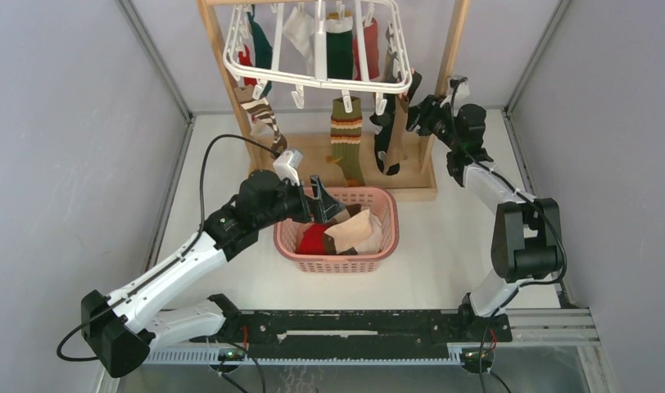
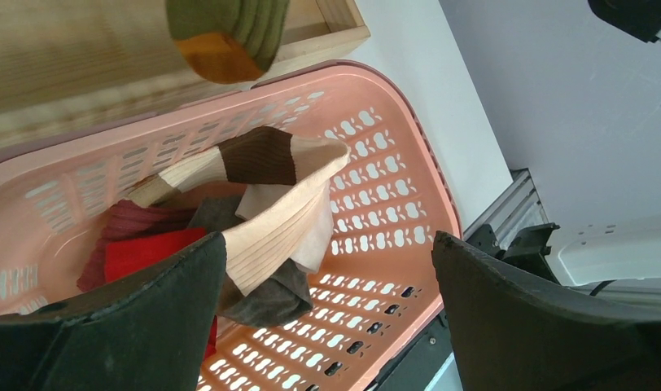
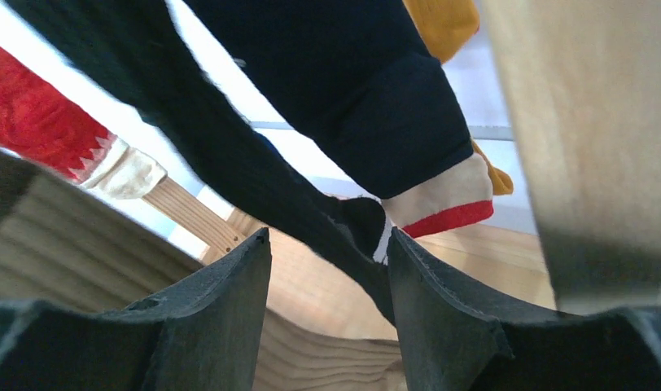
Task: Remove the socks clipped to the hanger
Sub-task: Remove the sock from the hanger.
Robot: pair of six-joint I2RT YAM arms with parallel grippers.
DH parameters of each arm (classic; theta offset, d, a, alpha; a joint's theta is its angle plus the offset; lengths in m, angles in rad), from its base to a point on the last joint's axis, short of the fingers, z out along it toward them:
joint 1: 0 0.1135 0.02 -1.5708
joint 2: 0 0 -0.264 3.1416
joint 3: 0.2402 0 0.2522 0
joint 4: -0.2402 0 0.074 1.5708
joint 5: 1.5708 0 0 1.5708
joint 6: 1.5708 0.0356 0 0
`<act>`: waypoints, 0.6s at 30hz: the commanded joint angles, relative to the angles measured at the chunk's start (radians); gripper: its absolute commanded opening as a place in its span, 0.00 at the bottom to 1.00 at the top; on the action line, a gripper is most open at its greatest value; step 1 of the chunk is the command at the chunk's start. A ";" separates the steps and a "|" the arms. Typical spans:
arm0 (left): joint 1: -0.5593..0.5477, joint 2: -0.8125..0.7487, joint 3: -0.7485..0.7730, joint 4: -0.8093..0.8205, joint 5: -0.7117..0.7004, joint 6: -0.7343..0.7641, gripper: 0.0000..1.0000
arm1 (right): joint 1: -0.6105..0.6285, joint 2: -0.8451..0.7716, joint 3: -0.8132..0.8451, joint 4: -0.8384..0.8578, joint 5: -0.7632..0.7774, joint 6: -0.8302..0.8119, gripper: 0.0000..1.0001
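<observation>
The white hanger [image 1: 317,57] hangs from the wooden rack with socks clipped round it: a brown-striped one [image 1: 264,115], a green and orange striped one [image 1: 346,135], a black one [image 1: 386,135], and red and dark green ones behind. My right gripper [image 1: 417,110] is raised beside the black sock. In the right wrist view that black sock [image 3: 229,147] runs between the open jaws of the right gripper [image 3: 327,244] and touches the right finger [image 3: 441,309]; a gap shows on the left side. My left gripper [image 1: 321,201] stands wide open over the basket, holding nothing.
A pink basket [image 1: 391,225] in the middle of the table holds loose socks, a peach and brown one [image 2: 278,212] on top and a red one [image 2: 140,252]. The wooden rack's post [image 1: 454,49] and base board [image 1: 411,176] stand close to the right gripper. Grey walls enclose the table.
</observation>
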 commanded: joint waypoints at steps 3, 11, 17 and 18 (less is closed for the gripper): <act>0.004 -0.024 0.027 0.006 -0.003 0.034 1.00 | 0.003 0.068 0.054 0.140 -0.053 0.018 0.63; 0.003 -0.012 0.036 0.000 0.003 0.041 1.00 | -0.003 0.139 0.093 0.220 -0.151 0.072 0.50; 0.004 -0.010 0.044 0.000 0.011 0.041 1.00 | -0.001 0.118 0.092 0.189 -0.167 0.066 0.25; 0.004 -0.011 0.044 0.000 0.013 0.041 1.00 | -0.001 0.108 0.086 0.185 -0.166 0.062 0.20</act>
